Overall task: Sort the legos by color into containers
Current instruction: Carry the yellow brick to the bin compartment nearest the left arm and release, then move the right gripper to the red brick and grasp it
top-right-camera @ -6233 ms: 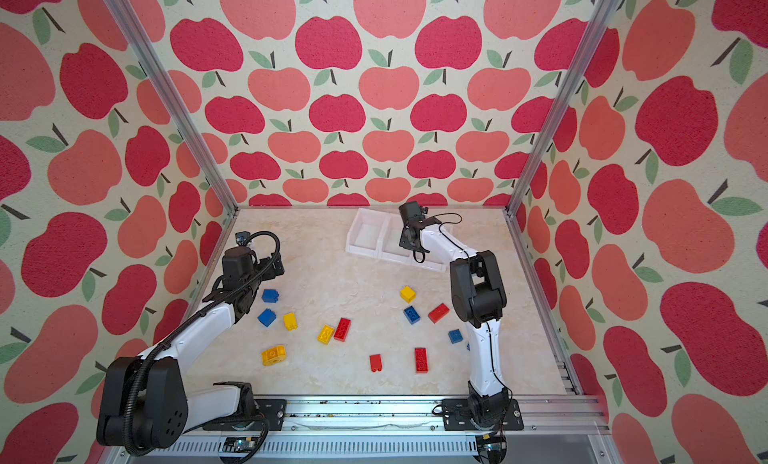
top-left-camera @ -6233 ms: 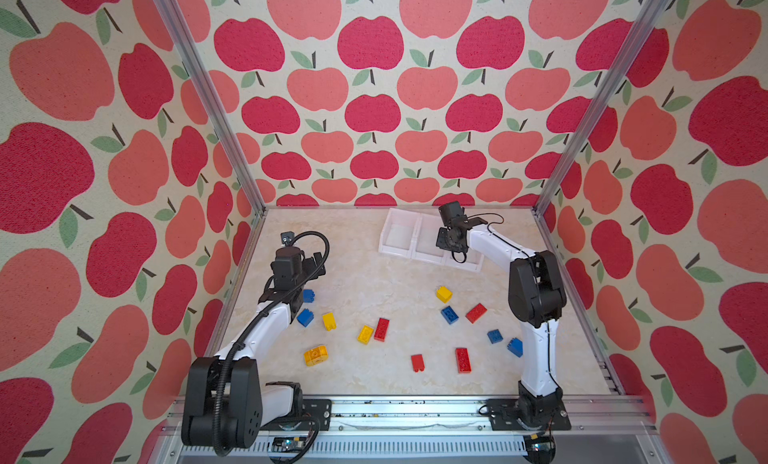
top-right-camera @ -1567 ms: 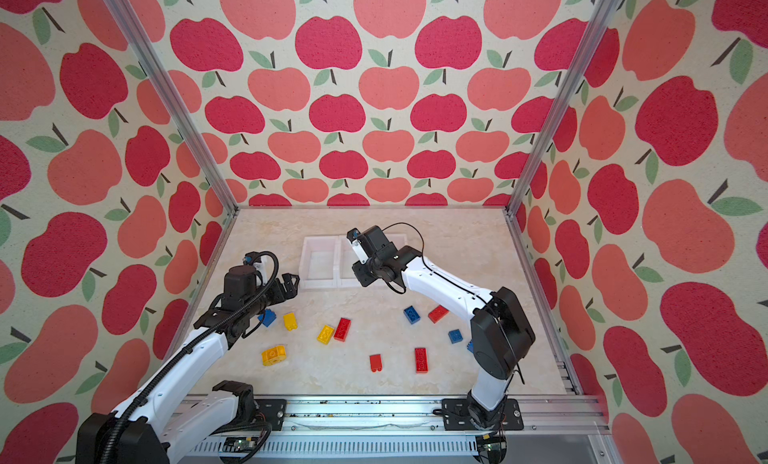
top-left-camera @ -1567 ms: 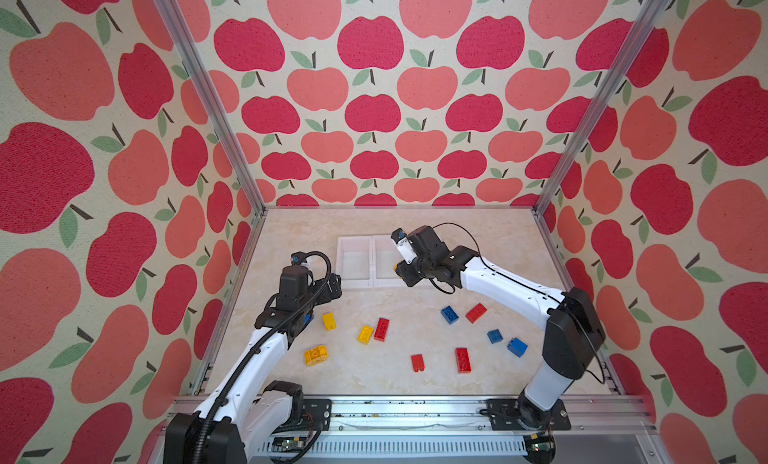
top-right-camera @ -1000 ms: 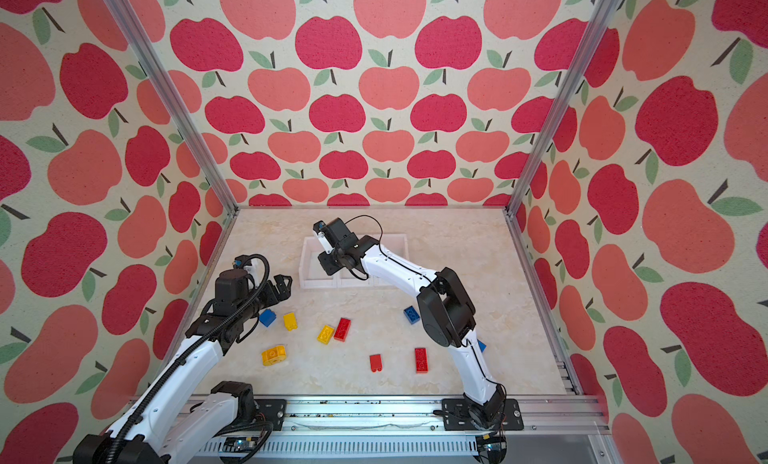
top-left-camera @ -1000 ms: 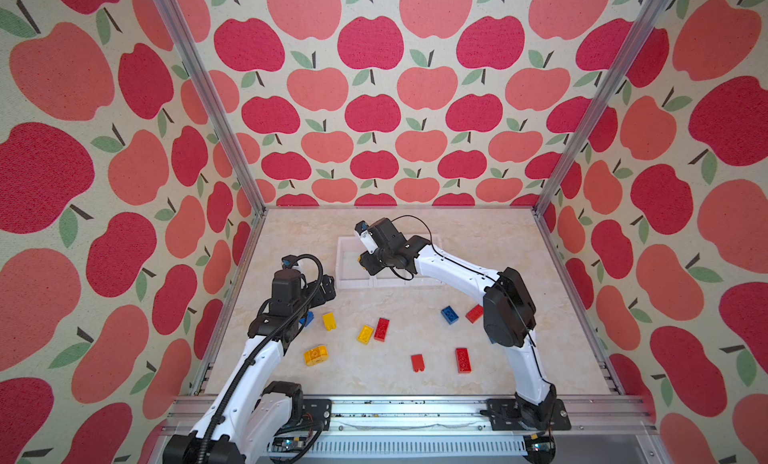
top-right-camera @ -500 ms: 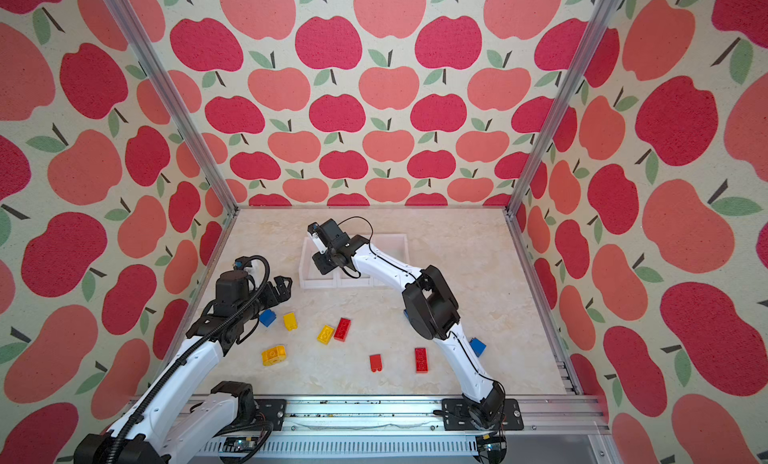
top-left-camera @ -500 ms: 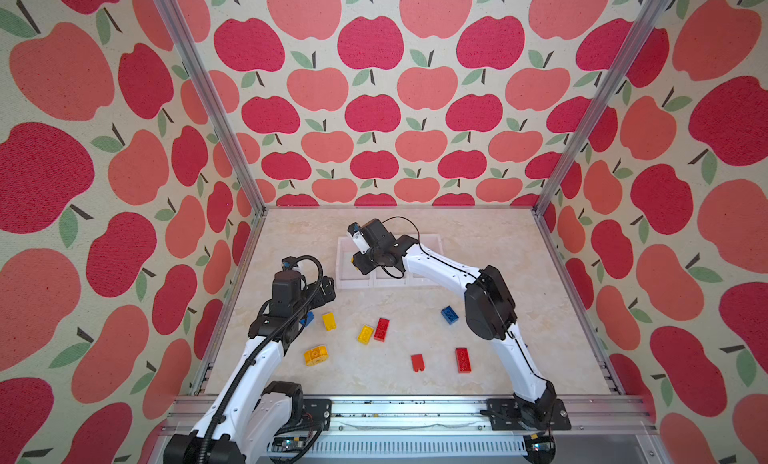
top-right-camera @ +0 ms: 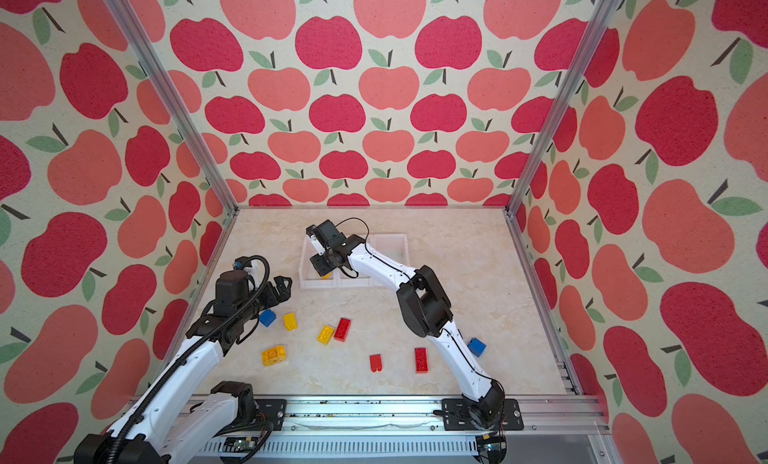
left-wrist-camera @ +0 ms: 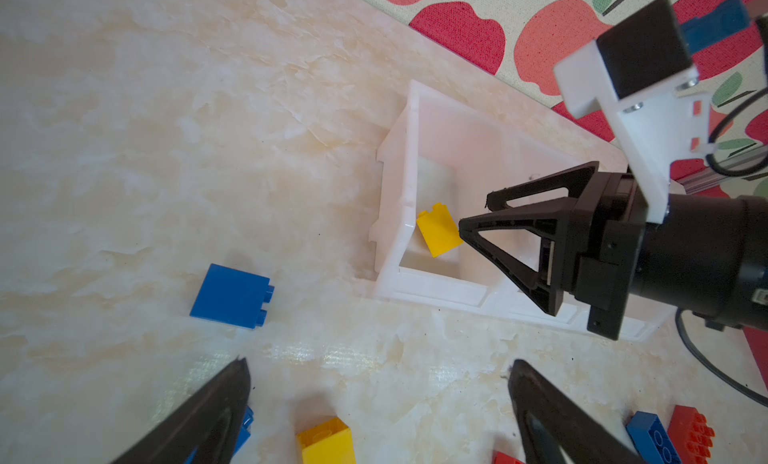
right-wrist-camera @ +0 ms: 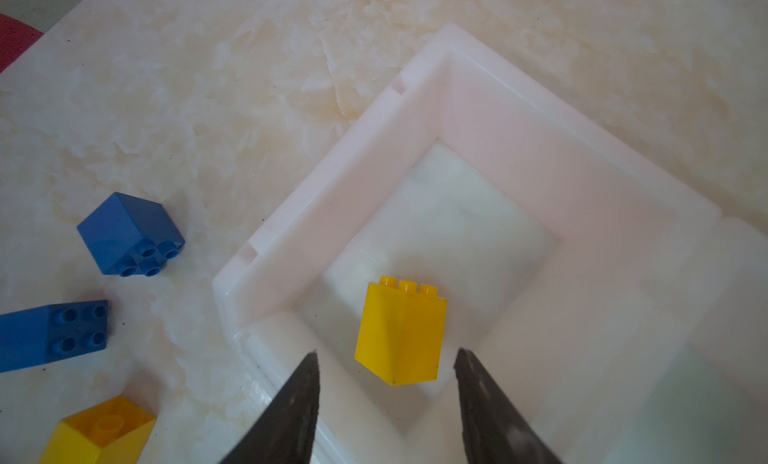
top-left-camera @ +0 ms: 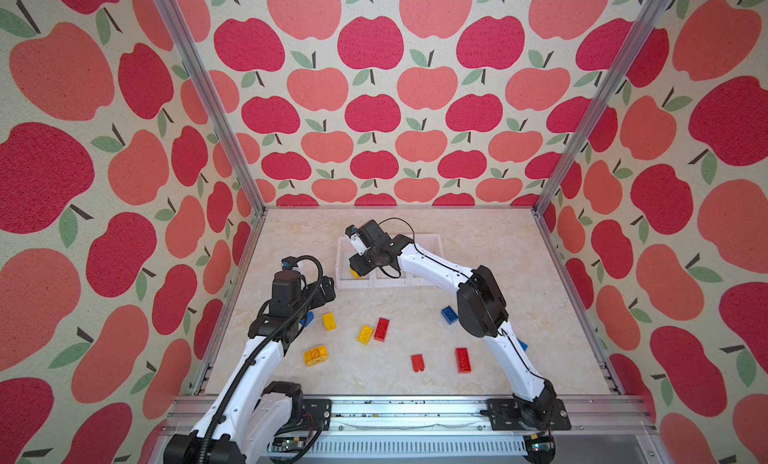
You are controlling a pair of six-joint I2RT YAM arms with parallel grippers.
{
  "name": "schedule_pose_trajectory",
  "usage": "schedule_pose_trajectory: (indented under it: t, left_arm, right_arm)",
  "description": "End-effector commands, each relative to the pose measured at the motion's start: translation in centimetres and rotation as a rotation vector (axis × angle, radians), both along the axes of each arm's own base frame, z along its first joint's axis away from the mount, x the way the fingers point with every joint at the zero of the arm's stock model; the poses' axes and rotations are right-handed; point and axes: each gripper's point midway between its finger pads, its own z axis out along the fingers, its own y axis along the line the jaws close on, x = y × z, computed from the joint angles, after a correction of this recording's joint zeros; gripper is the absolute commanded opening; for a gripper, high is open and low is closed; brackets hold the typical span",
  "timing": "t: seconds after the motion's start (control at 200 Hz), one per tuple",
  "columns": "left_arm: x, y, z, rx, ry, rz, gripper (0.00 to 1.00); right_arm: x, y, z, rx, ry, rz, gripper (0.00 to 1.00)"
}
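- Yellow brick point(right-wrist-camera: 401, 333) is inside the end bin point(right-wrist-camera: 332, 167) at the counter's point(top-left-camera: 490, 242) 12 o'clock, with the right gripper point(right-wrist-camera: 386, 353) released above it.
- Left gripper point(left-wrist-camera: 380, 363) is spread wide and empty; other bricks point(top-left-camera: 381, 329) lie loose around 6 o'clock.

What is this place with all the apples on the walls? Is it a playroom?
Probably a robot practice booth, not a playroom: two robot arms bolted to a metal rail, apple-print walls boxing in a table, and legos to sort.
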Motion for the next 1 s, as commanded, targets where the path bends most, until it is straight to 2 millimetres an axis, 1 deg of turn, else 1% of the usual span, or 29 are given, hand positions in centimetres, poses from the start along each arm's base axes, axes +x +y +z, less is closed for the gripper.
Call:
schedule_pose_trajectory:
  t: [0.0, 0.145, 0.27, 0.41, 0.47, 0.57, 0.69, 0.845, 0.99]
  left_arm:
    - [-0.3, 0.1, -0.2, -0.015, 0.024, 0.012, 0.99]
    - [-0.2, 0.0, -0.2, -0.018, 0.026, 0.011, 0.99]
    - [0.0, 0.0, -0.3, -0.023, 0.027, 0.010, 0.99]
    - [0.2, -0.1, -0.4, -0.028, 0.028, 0.008, 0.99]
    - [0.3, -0.3, -0.5, -0.030, 0.029, 0.004, 0.99]
    - [0.5, -0.4, -0.5, -0.034, 0.029, 0.001, 0.99]
    - [0.7, -0.6, -0.5, -0.036, 0.024, -0.006, 0.99]
    - [0.7, -0.9, -0.9, -0.038, 0.028, -0.010, 0.99]
    - [0.8, -1.3, -1.3, -0.040, 0.036, -0.019, 0.99]
  right_arm:
    - [-0.3, 0.1, 2.2, 0.022, -0.024, 0.011, 0.56]
    - [-0.6, -0.5, 4.3, 0.044, -0.046, 0.004, 0.56]
    - [-1.4, -1.6, 5.7, 0.055, -0.046, -0.009, 0.58]
    - [-2.8, -3.8, 6.2, 0.045, -0.025, -0.040, 0.61]
    - [-3.4, -5.1, 6.3, 0.032, -0.017, -0.063, 0.64]
    - [-4.3, -7.8, 6.5, 0.013, 0.001, -0.121, 0.68]
    - [-5.0, -11.8, 6.4, 0.014, 0.055, -0.229, 0.71]
    - [-6.1, -17.8, 5.1, 0.004, 0.144, -0.400, 0.73]
    - [-7.2, -22.9, 3.9, -0.031, 0.205, -0.552, 0.76]
